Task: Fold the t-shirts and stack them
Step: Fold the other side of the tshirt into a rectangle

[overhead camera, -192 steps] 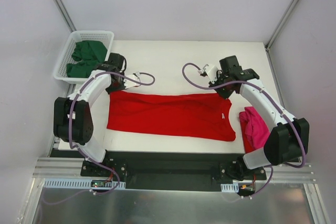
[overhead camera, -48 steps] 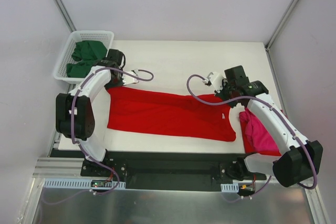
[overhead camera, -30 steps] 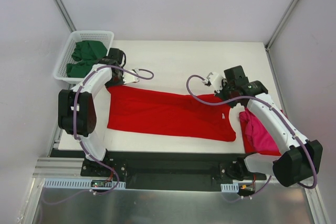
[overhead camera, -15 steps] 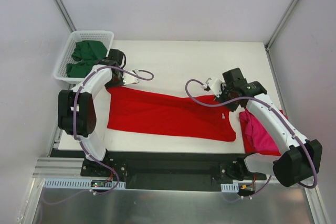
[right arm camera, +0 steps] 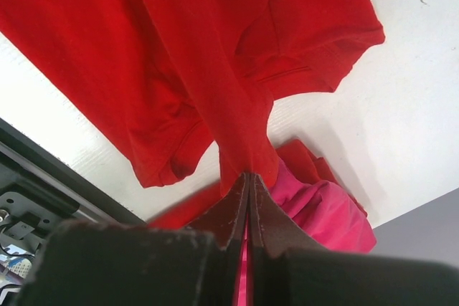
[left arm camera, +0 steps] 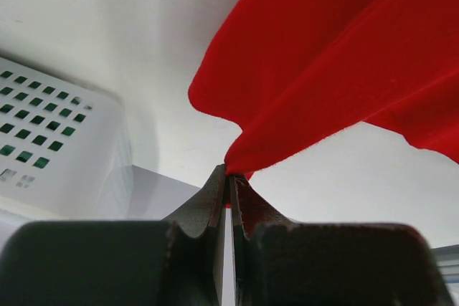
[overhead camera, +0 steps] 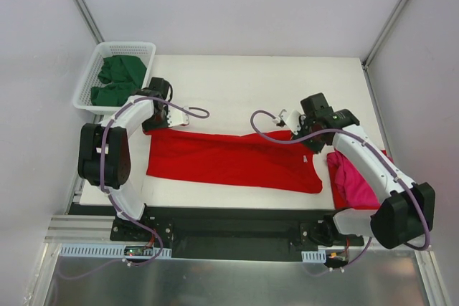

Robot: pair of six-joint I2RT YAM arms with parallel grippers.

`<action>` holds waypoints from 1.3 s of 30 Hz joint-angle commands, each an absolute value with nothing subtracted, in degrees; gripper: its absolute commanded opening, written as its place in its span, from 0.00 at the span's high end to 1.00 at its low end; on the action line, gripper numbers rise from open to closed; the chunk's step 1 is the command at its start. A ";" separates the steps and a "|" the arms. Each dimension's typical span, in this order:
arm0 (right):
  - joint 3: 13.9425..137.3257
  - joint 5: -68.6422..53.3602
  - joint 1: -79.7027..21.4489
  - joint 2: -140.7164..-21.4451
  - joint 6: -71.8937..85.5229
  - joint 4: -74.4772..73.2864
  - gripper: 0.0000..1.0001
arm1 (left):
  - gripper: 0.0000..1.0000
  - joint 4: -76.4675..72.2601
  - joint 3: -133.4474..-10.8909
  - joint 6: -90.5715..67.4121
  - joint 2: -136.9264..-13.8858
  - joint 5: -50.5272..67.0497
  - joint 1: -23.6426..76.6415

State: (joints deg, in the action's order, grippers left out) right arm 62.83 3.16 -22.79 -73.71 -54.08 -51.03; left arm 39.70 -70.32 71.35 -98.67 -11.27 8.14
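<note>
Centrally in the overhead view, a bright red, soft-knit short-sleeved t-shirt (overhead camera: 229,161) lies as a long flat band across the smooth white table (overhead camera: 244,80), with its upper edge picked up at both ends. At the band's upper-left corner, the left gripper (left arm camera: 229,179) has its dark jaws pinched together on a point of red hem, and the cloth fans away in taut folds. At the upper right, the right gripper (right arm camera: 249,178) is likewise clamped on a gathered red fold. A rumpled magenta-pink t-shirt (overhead camera: 350,175) sits at the table's right edge, just beside the red shirt. In the upper left, a white plastic lattice basket (overhead camera: 140,48) holds crumpled dark green t-shirts (overhead camera: 115,80). White tabletop shows above the red band, up to the table's top edge.
</note>
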 commanded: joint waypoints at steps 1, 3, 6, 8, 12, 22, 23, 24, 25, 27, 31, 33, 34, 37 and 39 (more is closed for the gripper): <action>61.96 3.87 -22.94 -74.18 -55.37 -54.05 0.99 | 1.00 40.87 -68.82 70.84 -95.27 -13.27 7.29; 61.61 4.48 -23.03 -74.88 -55.63 -54.05 0.99 | 1.00 40.87 -68.38 70.58 -95.19 -12.83 7.29; 60.91 5.18 -22.94 -75.67 -56.25 -53.97 0.99 | 1.00 40.87 -68.20 70.23 -95.54 -12.39 7.29; 60.56 5.36 -22.94 -75.76 -56.34 -53.88 0.99 | 1.00 40.87 -68.12 70.05 -95.89 -12.04 7.29; 59.42 6.33 -22.94 -76.55 -56.78 -53.35 0.99 | 1.00 40.96 -67.85 69.44 -96.59 -11.25 7.29; 59.50 6.50 -22.94 -77.78 -56.43 -52.30 0.94 | 0.96 41.04 -66.71 69.26 -97.29 -9.32 7.29; 59.50 6.59 -22.94 -77.78 -56.25 -52.29 0.80 | 0.87 40.96 -66.53 69.43 -97.21 -9.14 7.29; 59.59 6.50 -22.85 -77.70 -56.08 -52.21 0.74 | 0.61 40.96 -66.45 69.61 -97.12 -9.14 7.29; 59.59 6.42 -22.85 -77.61 -55.99 -52.12 0.68 | 0.15 40.96 -66.36 69.61 -96.68 -9.05 7.29; 59.94 5.89 -22.76 -76.56 -55.38 -51.51 0.04 | 0.01 40.96 -66.53 69.87 -95.89 -8.62 7.29; 61.43 4.92 -22.06 -75.32 -52.92 -49.58 0.04 | 0.01 41.04 -67.76 69.87 -93.35 -6.42 7.38; 62.83 3.52 -21.45 -75.50 -51.77 -48.35 0.04 | 0.01 41.04 -68.82 69.44 -92.90 -5.46 7.38; 63.19 2.91 -21.27 -75.93 -50.55 -47.99 0.04 | 0.01 40.96 -69.17 69.35 -92.64 -5.28 7.47; 65.03 -1.47 -20.57 -77.60 -48.35 -46.85 0.04 | 0.01 40.87 -69.17 68.73 -92.81 -5.27 7.91; 65.91 -5.52 -20.04 -78.66 -47.20 -47.02 0.04 | 0.01 40.87 -69.17 67.77 -93.34 -5.19 8.26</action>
